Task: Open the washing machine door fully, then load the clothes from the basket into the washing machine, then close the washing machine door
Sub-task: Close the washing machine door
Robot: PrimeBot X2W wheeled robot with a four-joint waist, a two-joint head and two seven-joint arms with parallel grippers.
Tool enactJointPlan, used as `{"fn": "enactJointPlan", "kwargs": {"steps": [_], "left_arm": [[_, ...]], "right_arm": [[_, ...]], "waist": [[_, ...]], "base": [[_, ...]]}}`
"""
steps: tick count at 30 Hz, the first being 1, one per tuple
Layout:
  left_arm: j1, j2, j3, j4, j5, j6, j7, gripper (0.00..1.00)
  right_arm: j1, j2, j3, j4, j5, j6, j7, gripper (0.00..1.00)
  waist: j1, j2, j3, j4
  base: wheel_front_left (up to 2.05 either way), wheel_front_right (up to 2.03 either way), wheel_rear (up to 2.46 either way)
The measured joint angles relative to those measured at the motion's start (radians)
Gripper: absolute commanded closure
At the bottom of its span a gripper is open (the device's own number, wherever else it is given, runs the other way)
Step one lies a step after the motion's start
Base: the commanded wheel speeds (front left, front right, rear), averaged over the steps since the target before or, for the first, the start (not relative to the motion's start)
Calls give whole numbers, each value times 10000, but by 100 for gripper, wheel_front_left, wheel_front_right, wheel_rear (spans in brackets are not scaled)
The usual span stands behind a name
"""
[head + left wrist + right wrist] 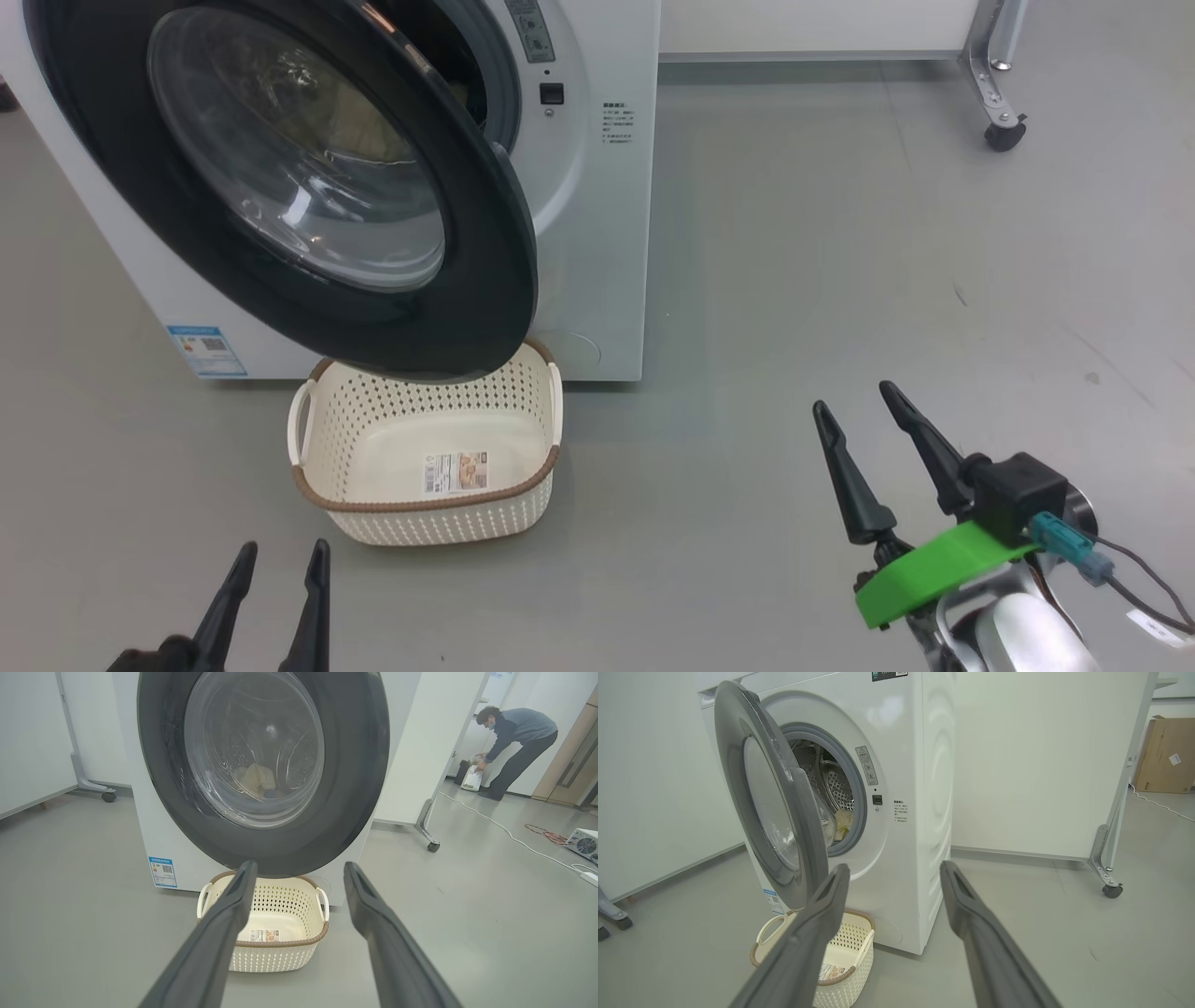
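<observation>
left hand (286, 545) and right hand (853, 396) both wide open, holding nothing. basket (420, 504) on the floor (747, 327) looks empty, door (485, 280) hangs ajar right above it, clothes (844, 819) sit in the drum (836, 788). i'd push the door's rim flat till it latches.

A smooth grey floor (840, 233) runs to white partition panels (1041, 765) standing on metal legs with castors (1112, 890). A cardboard box (1164, 756) leans beyond one panel. A white cable (504, 833) crosses the floor near a person (518, 732) bending over a bag (472, 778).
</observation>
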Motion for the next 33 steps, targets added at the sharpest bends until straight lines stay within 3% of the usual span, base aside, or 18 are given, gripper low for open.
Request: {"fn": "enactJointPlan", "kwargs": {"steps": [27, 28, 29, 33], "left_arm": [[-33, -48, -113, 25, 173, 0, 0, 0], [-46, -48, -136, 25, 173, 0, 0, 0], [-59, -50, -163, 25, 173, 0, 0, 0], [-163, -58, -263, 27, 174, 0, 0, 0]], "right_arm": [[1, 2, -151, 100, 0, 0, 0, 0], [1, 0, -167, 123, 0, 0, 0, 37], [2, 0, -190, 134, 0, 0, 0, 100], [-3, 0, -476, 150, -4, 0, 0, 100]], "waist": [[0, 0, 157, 81], [0, 0, 171, 99], [0, 0, 193, 122], [0, 0, 324, 248]], "base": [[0, 0, 0], [0, 0, 0], [0, 0, 0], [0, 0, 0]]}}
